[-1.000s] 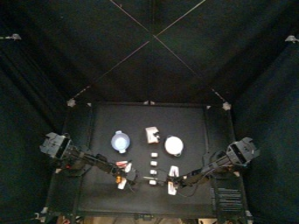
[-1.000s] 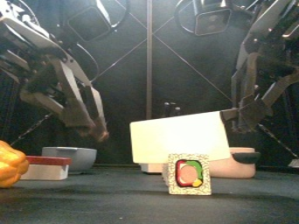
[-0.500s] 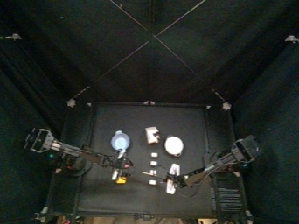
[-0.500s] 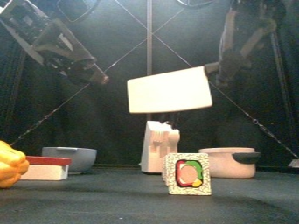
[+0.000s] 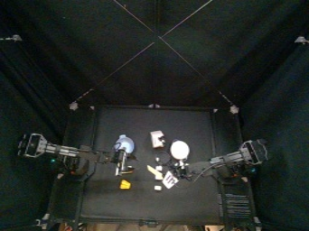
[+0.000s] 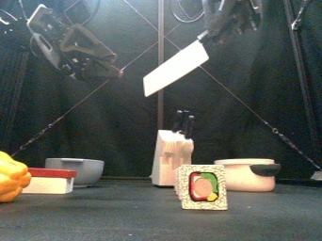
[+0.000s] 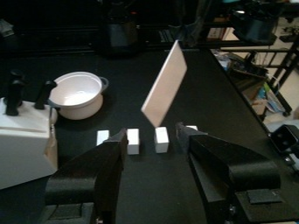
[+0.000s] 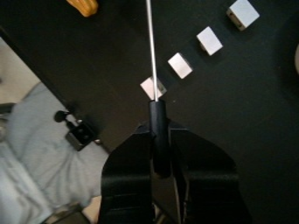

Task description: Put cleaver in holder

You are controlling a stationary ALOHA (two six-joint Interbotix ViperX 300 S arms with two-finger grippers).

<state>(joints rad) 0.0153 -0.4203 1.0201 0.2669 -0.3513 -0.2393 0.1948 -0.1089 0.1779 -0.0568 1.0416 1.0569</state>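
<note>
My right gripper (image 8: 156, 131) is shut on the dark handle of the cleaver (image 6: 176, 68) and holds it high above the table, the flat whitish blade slanting down toward the left. The right wrist view shows the blade edge-on (image 8: 153, 48). The holder (image 6: 172, 158), an upright whitish block with a tan side and dark handles sticking out of its top, stands below the blade at mid-table; it also shows in the top view (image 5: 157, 138) and in the left wrist view (image 7: 26, 144). My left gripper (image 7: 163, 166) is open and empty, raised at the left and facing the blade (image 7: 163, 83).
A round white pot stands right of the holder and a blue-grey bowl (image 6: 75, 169) to the left. A yellow piece (image 6: 10, 176) and a red piece (image 6: 51, 173) lie front left. A patterned square piece (image 6: 201, 187) stands in front. Small white cubes (image 7: 131, 140) lie in a row.
My right gripper has lifted the cleaver higher and turned it from broadside and level to a steep slant. My left arm has also risen and moved toward the back of the table.
</note>
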